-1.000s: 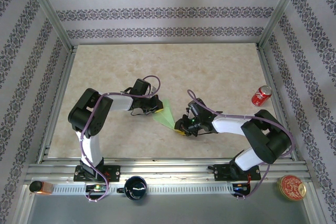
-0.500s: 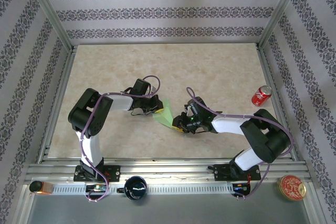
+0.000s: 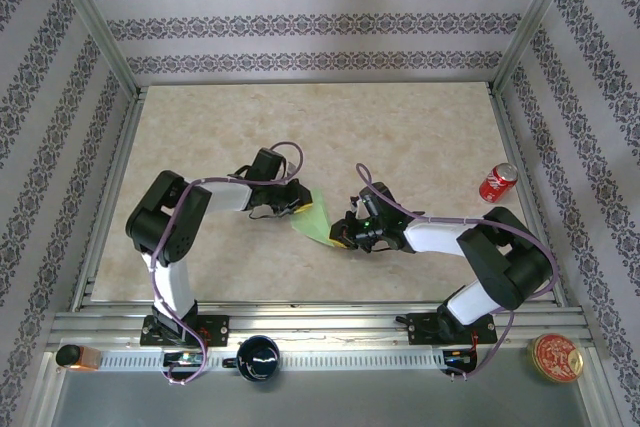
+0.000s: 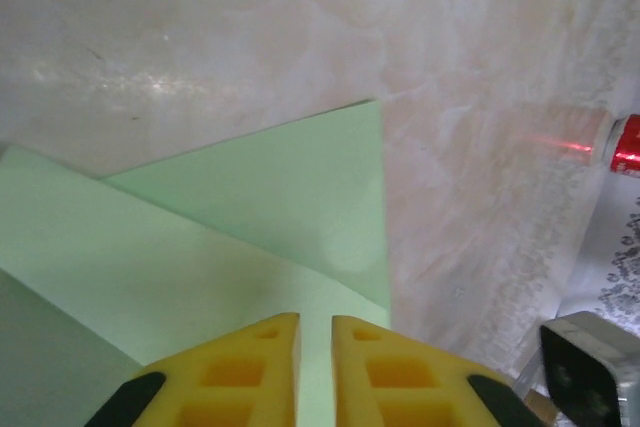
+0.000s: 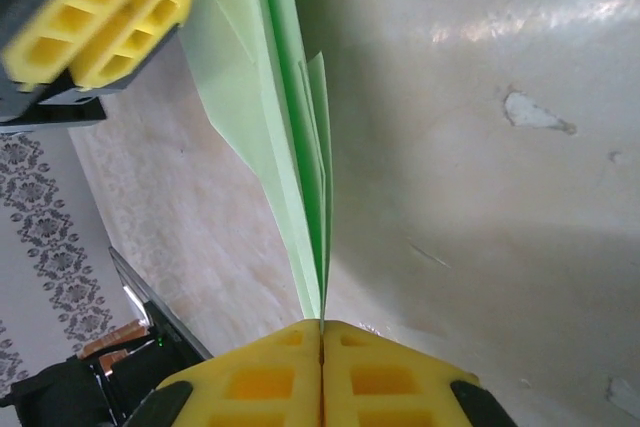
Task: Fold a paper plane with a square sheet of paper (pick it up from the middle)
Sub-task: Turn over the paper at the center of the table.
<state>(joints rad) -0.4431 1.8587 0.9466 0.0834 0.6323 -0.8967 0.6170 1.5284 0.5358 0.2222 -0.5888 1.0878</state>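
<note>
Folding looked partly done: the pointed, layered green paper [image 3: 314,219], well apart from the red can [image 3: 498,182], stood pinched in the closed right gripper [image 5: 322,327], the left gripper [image 4: 316,321] with jaws barely parted, hold unclear, wing folds seemingly remaining.

This is a robot test cell in a lab, dressed up to look domestic. An aluminium frame [image 3: 100,37] boxes in a marble-look counter [image 3: 400,127], with striped damask wallpaper panels [image 3: 320,22] for walls. A left arm [image 3: 170,237] and a right arm [image 3: 490,257] are bolted to a slotted rail [image 3: 330,357] at the near edge.
</note>
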